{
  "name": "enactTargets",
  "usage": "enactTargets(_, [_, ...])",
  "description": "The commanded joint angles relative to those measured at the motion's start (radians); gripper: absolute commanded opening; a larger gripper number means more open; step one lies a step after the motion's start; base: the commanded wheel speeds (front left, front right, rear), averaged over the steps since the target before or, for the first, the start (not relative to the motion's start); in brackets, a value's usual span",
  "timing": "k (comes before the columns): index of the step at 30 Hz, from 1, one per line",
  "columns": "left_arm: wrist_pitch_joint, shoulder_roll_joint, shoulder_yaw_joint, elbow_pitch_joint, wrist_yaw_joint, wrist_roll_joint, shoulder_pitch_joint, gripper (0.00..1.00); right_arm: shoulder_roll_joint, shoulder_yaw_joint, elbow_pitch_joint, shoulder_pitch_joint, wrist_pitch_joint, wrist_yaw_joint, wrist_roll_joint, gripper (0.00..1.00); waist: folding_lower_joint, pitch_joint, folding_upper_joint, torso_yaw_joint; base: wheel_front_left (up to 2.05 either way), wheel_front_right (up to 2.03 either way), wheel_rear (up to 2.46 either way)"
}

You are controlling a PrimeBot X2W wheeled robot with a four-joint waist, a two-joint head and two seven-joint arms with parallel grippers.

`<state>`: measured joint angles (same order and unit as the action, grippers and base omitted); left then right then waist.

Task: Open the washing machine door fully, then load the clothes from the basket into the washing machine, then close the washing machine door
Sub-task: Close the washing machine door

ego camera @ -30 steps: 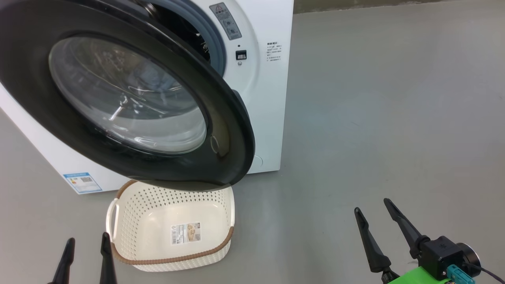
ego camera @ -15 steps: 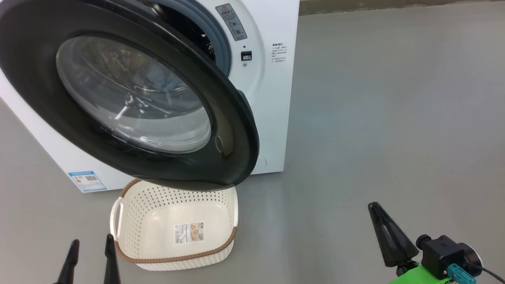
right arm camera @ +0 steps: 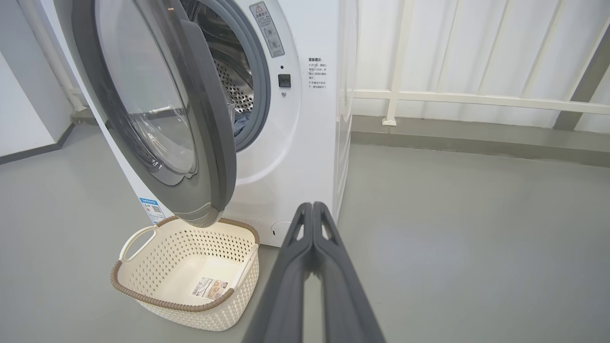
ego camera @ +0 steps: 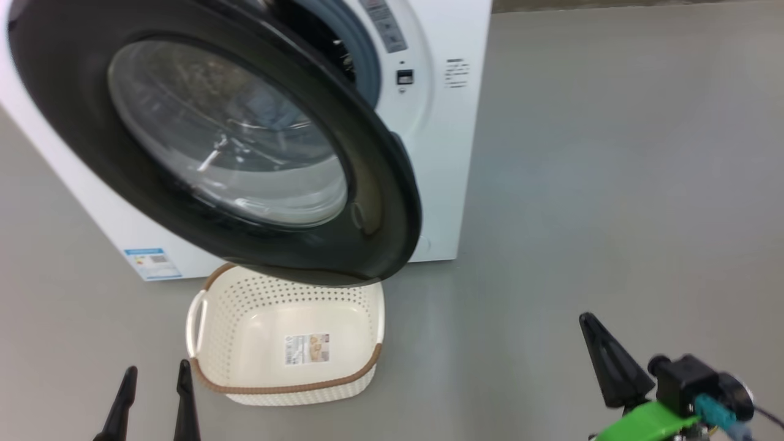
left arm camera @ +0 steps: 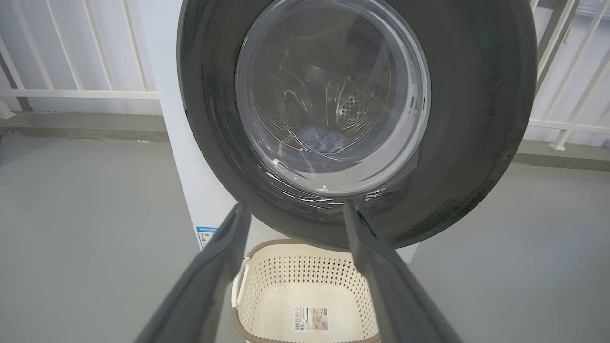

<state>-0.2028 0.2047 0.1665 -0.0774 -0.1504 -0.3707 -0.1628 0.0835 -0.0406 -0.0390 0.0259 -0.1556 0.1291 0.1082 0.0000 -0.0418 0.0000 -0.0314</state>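
The washing machine (ego camera: 441, 153) is a white front loader, and its round black washing machine door (ego camera: 373, 202) stands partly open, swung out above the far end of the basket (ego camera: 288, 387). The cream basket holds just a paper label. Blue clothes (left arm camera: 324, 138) lie in the drum, visible through the door glass and through the gap (right arm camera: 240, 121). My left gripper (ego camera: 156, 370) is open at the lower left, close to the basket's near left corner, holding nothing. My right gripper (ego camera: 589, 320) is shut and empty over the floor to the right of the machine, clear of the door.
Grey floor stretches to the right of the machine. A white railing (right arm camera: 476, 97) and a low kerb run behind it. A white wall (right arm camera: 28, 95) stands to the left of the machine.
My right gripper's fingers have closed together on nothing. The head camera has shifted, so the whole picture sits further right. Door, basket and left gripper look unchanged.
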Motion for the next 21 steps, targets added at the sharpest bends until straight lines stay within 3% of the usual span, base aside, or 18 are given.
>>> enactTargets(1, [-0.009, 0.011, -0.032, -0.018, 0.002, 0.004, 0.048, 1.00, 0.013, -0.017, 0.019, -0.049, 0.002, 0.002, 0.000, 0.00, 0.0000, -0.003, 0.0000, -0.020, 0.00, 0.00, 0.00])
enactTargets(16, [-0.035, -0.011, -0.013, 0.020, 0.018, -0.005, 0.091, 1.00, 0.094, 0.049, -0.273, -0.400, -0.044, 0.002, 0.016, 0.00, 0.0000, -0.026, 0.0000, -0.156, 0.00, 0.00, 0.00])
enactTargets(21, [-0.042, -0.015, -0.017, 0.029, 0.020, -0.006, 0.106, 1.00, 0.094, 0.069, -0.307, -0.522, -0.076, 0.002, 0.019, 0.00, 0.0000, -0.038, 0.0000, -0.180, 0.00, 0.00, 0.00])
